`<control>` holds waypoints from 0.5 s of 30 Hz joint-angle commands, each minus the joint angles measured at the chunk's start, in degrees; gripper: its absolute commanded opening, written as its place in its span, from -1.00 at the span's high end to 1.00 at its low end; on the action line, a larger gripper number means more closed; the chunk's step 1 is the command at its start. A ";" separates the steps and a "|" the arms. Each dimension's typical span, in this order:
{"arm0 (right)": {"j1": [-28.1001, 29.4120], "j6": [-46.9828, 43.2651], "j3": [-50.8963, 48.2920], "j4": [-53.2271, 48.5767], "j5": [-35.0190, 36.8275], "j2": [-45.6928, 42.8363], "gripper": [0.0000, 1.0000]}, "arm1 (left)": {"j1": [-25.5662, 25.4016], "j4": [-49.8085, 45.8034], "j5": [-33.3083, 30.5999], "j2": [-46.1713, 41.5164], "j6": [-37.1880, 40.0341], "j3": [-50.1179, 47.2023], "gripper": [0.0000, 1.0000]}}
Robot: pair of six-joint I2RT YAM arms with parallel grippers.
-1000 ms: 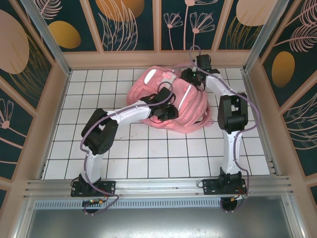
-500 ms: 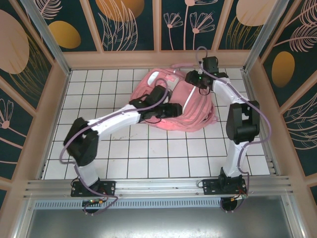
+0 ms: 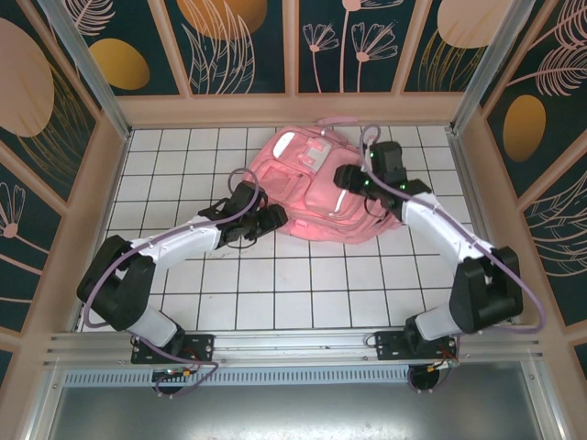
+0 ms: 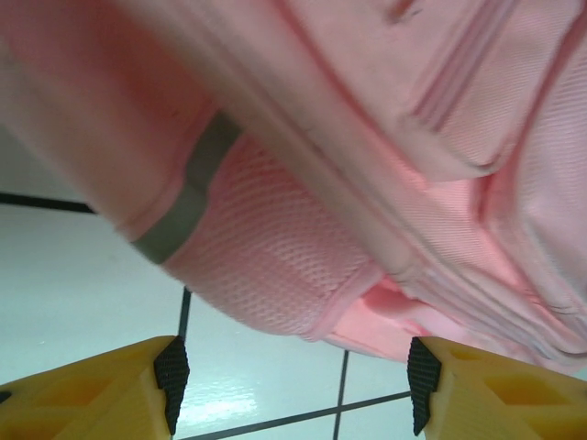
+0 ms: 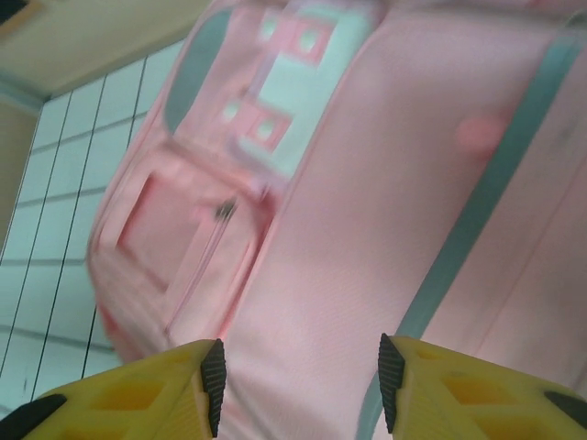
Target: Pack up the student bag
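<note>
Student bag (image 3: 316,188) lies flat, front side up, at the far middle of the white tiled worktop (image 3: 303,275). Its pockets look zipped, so I judge the packing nearly finished, but the content is hidden. Left gripper (image 4: 293,371) stands at the bag's near-left edge, jaws wide and empty. Right gripper (image 5: 298,371) hovers over the front, jaws partly apart, holding nothing.

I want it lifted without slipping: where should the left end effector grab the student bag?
Probably the bulging rim of the mesh side pocket, approached low from the left arm's side: the student bag lies flat, front up, and that rim faces the open left end effector.
</note>
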 commanded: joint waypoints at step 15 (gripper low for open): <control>26.07 -2.43 -27.19 23.65 18.87 -13.36 0.09 | 0.70 11.54 2.15 10.54 -7.64 0.70 0.13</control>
